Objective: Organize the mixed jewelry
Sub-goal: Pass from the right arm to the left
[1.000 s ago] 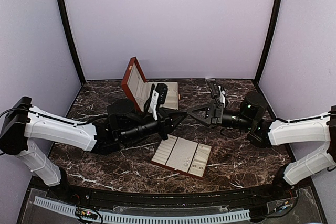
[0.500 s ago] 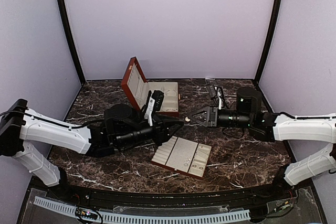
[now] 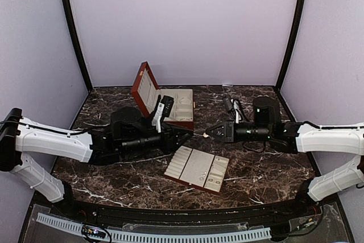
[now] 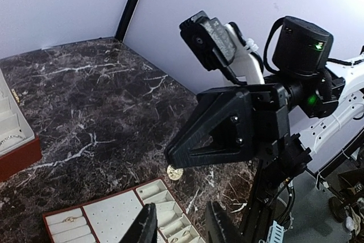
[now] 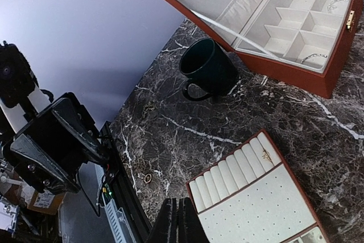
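Cropped at left wrist view's edges: slotted tray, box; jewelry pieces too small to identify.

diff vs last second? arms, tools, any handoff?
The left tool drew back toward its own side and its fingers opened. The right tool shifted slightly nearer the slotted tray and closed. A tiny pale jewelry piece sits at the right tool's tip, but I can't tell whether it is gripped. The box and tray stayed put.
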Motion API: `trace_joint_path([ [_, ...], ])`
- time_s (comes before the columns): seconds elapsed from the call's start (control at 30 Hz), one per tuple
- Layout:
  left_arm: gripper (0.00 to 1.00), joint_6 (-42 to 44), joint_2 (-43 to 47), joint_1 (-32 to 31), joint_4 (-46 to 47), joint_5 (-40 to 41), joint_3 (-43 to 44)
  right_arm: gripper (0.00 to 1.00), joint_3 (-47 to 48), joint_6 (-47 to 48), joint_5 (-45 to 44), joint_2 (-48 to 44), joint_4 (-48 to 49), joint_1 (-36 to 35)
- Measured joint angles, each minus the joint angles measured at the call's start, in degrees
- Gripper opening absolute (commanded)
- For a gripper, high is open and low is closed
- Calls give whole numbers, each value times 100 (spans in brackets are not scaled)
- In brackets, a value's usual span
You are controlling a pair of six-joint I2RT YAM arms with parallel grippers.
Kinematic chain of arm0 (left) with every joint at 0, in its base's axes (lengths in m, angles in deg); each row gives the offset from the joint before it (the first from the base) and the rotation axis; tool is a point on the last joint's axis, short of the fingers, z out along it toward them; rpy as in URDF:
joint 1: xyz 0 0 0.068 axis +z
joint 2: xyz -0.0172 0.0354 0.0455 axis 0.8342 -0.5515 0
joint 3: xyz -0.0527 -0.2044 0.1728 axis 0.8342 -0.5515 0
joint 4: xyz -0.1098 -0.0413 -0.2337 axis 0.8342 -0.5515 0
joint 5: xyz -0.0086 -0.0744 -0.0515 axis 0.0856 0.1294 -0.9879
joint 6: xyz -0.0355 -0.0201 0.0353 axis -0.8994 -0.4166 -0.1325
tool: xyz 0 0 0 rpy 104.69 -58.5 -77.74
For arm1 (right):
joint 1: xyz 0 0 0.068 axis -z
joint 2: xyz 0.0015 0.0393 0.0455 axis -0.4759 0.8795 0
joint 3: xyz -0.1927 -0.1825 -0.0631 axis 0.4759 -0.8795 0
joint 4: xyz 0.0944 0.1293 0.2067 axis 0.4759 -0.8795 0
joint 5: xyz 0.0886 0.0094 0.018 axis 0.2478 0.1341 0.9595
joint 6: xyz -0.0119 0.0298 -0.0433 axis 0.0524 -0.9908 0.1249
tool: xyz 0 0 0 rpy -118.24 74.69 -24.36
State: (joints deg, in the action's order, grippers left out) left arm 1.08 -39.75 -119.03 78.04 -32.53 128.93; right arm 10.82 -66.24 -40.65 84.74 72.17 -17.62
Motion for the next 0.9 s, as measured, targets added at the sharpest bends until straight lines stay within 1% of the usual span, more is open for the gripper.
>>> trace_joint_path([
  [0.07, 31, -142, -205, 59, -280, -155, 289, 0, 0, 63, -116, 0, -57, -11],
  [0.2, 36, -494, -699, 101, -581, -520, 857, 0, 0, 229, -428, 0, -195, -122],
  [0.37, 36, -1078, -1038, 203, -640, -1012, 981, 0, 33, 452, -793, 26, -365, -334],
  [0.47, 32, -1447, -1207, 313, -647, -1209, 981, 0, 50, 564, -957, 26, -439, -404],
  [0.63, 24, -1810, -1335, 439, -647, -1405, 981, 0, 50, 730, -1147, 31, -518, -468],
  [0.9, 24, -2111, -1484, 448, -643, -1646, 1054, 0, 136, 962, -1276, 105, -599, -538],
])
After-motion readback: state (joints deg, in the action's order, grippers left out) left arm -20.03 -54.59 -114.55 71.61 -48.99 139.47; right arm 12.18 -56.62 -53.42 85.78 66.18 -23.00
